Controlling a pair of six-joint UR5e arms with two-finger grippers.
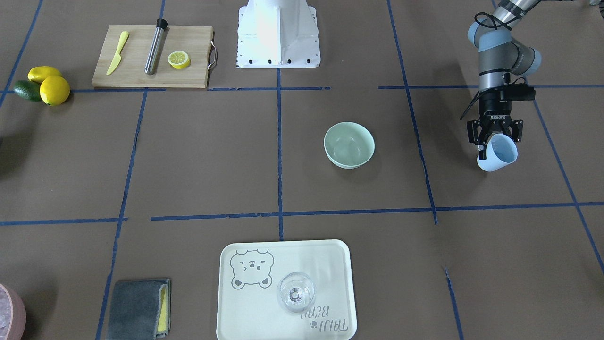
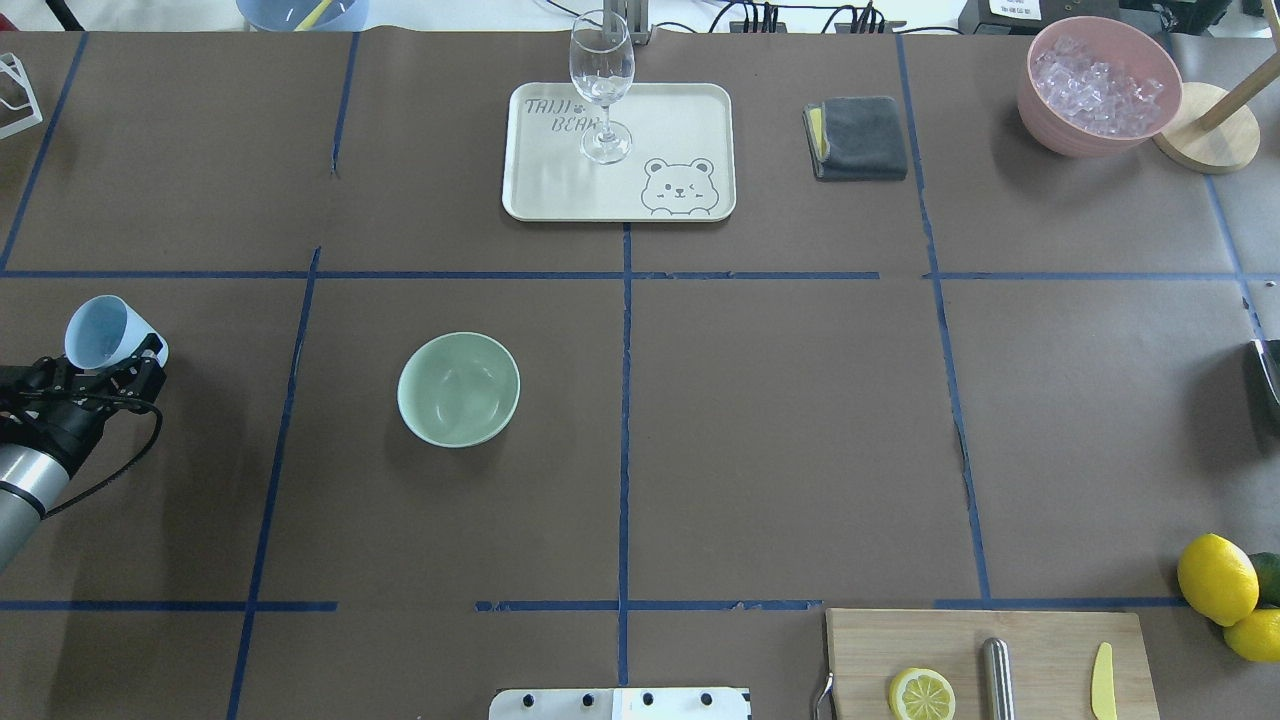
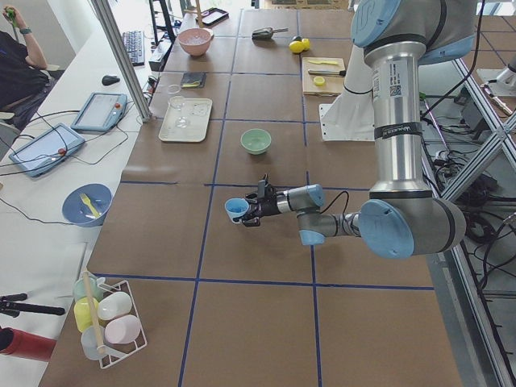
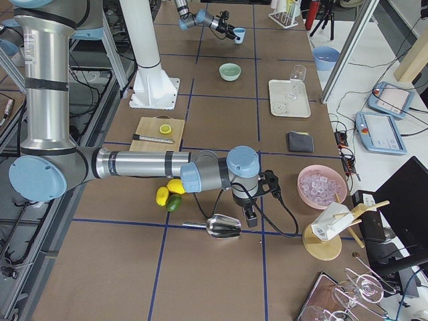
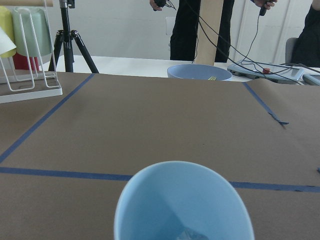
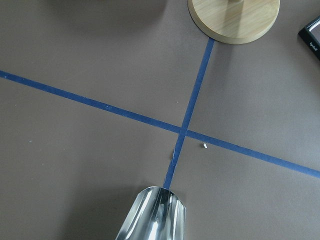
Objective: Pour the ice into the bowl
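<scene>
My left gripper (image 1: 494,139) is shut on a light blue cup (image 1: 499,156) and holds it tilted above the table, well out to the side of the bowl (image 1: 349,145). In the overhead view the gripper (image 2: 118,365) and cup (image 2: 100,333) are at the far left and the mint-green bowl (image 2: 458,389) stands apart to their right, looking empty. In the left wrist view a clear glassy bit of ice (image 5: 187,234) shows deep in the cup (image 5: 182,205). My right gripper (image 4: 251,217) is beside a metal scoop (image 4: 224,227); it is open.
A pink container (image 2: 1040,100) full of ice (image 2: 1098,82) stands far right, next to a wooden stand (image 2: 1205,140). A tray (image 2: 680,110) bears a clear glass (image 2: 601,80). A grey cloth (image 2: 858,138), cutting board (image 2: 1040,640) and lemons (image 2: 1215,578) lie around.
</scene>
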